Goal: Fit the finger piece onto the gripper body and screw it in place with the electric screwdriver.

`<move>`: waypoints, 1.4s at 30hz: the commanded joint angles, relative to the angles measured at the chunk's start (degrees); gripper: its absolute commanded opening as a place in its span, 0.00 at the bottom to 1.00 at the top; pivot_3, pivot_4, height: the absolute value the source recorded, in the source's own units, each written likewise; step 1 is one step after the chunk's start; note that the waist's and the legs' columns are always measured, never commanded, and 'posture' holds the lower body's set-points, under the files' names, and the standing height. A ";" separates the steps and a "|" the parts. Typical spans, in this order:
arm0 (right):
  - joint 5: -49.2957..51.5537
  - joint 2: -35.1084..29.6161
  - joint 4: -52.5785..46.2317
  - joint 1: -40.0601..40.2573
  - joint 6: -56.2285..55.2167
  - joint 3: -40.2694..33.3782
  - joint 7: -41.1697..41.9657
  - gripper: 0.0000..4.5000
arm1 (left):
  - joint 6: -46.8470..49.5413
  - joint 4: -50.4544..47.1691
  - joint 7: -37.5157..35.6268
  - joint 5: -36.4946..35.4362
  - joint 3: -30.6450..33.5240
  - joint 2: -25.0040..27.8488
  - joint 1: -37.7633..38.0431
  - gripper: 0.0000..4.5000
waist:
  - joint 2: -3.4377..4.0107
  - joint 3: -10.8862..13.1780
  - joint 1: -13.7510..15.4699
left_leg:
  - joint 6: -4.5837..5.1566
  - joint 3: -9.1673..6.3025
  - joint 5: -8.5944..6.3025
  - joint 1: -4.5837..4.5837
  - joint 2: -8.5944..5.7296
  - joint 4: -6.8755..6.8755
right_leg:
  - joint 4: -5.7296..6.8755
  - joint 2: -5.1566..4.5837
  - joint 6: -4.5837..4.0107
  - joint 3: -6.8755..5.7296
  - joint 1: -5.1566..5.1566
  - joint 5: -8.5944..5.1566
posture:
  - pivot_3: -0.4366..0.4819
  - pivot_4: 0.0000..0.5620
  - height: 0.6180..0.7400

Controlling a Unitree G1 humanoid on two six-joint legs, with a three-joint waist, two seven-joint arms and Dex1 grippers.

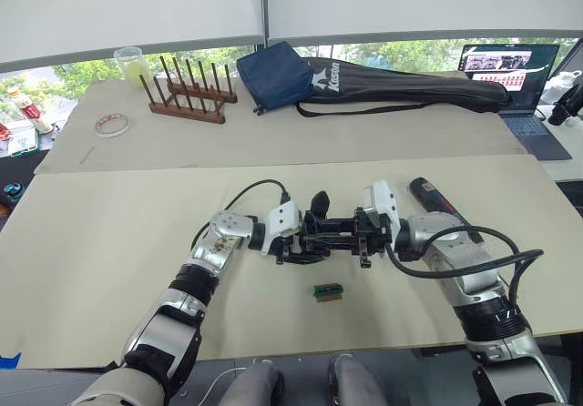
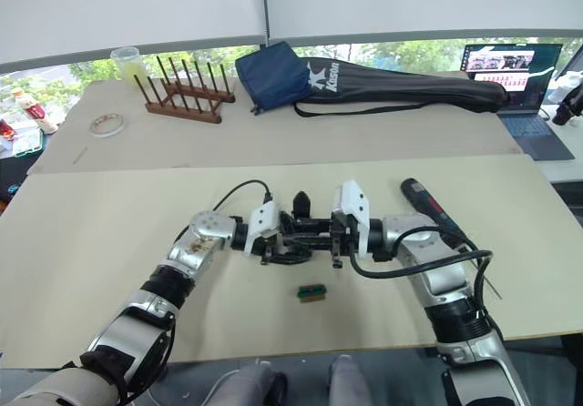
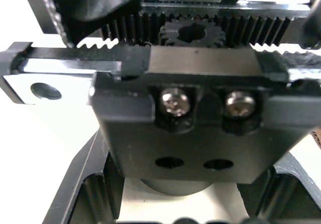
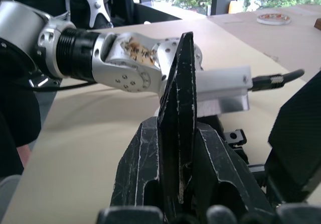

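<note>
— We are starting with the biggest thing: the table (image 1: 109, 233), which is showing us a flat, matt, pale beige top.

— At 12 o'clock we are seeing a long black fabric bag (image 1: 410, 86) lying across the far table. A soft navy pouch (image 1: 273, 76) is slumping against its end, and at 11 a brown wooden rack (image 1: 187, 96) of upright pegs is standing.

— At 2 o'clock from the two grippers we are finding the electric screwdriver (image 1: 435, 198), a thick black cylinder with a red mark. It is lying flat on the table, beside the right forearm and apart from both grippers.

— At the table's middle the left gripper (image 1: 308, 240) and right gripper (image 1: 346, 233) are meeting tip to tip. We are watching the left fingers clamping the gripper body (image 3: 190, 113). It is a blocky piece of black plastic with toothed racks, a small cog and two shiny cross-head screws.

— The right fingers are pinching the finger piece (image 4: 179, 108) tightly. It is a scuffed, flat black wedge, standing upright and tapering to a point.

— At 6 o'clock, near the grippers but apart from them, we are noticing a tiny green block (image 1: 328, 291) lying on the table.
</note>
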 commanded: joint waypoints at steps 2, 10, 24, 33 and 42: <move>-1.46 -0.18 1.14 0.31 -2.58 -0.17 0.00 0.09 | -0.30 -2.05 -0.11 -0.56 0.30 -0.17 -0.16 0.53 | 0.00 0.00 -0.01 | 0.00 0.00 0.00 0.00 0.00 0.01 | 0.00 0.00 0.00 -0.01 0.01 0.00 | 0.48 0.27 1.00; 0.33 -1.34 1.00 0.75 -2.18 -1.57 1.01 0.09 | -0.22 -2.30 -0.28 -0.60 0.39 0.27 0.09 0.53 | 0.00 0.00 0.00 | 0.00 0.00 0.00 0.00 0.00 0.01 | -0.01 0.00 0.00 -0.01 0.01 0.00 | 0.48 0.27 1.00; 3.85 -0.94 -5.06 0.94 1.96 -3.01 -0.39 0.09 | -0.40 -2.02 -0.21 -0.62 0.36 0.07 -0.09 0.53 | 0.00 0.00 -0.15 | 0.00 0.00 0.00 0.00 0.02 -0.03 | -0.01 0.00 0.00 0.00 -0.01 0.00 | 0.48 0.27 1.00; 1.90 -0.64 -3.37 0.39 0.41 -2.22 -0.45 0.09 | -0.21 -2.36 -0.34 -0.72 0.32 0.04 0.03 0.53 | 0.00 0.00 -0.14 | 0.00 0.00 0.00 0.00 0.01 -0.03 | -0.01 0.00 0.00 0.00 -0.01 0.00 | 0.48 0.27 1.00; -0.90 0.15 0.11 0.60 -2.39 -0.68 0.13 0.09 | 0.05 -2.81 -0.22 -0.74 0.32 0.14 0.28 0.53 | 0.00 0.00 -0.18 | 0.00 0.00 0.00 0.00 0.02 -0.03 | -0.01 0.01 0.00 0.00 -0.01 0.00 | 0.48 0.27 1.00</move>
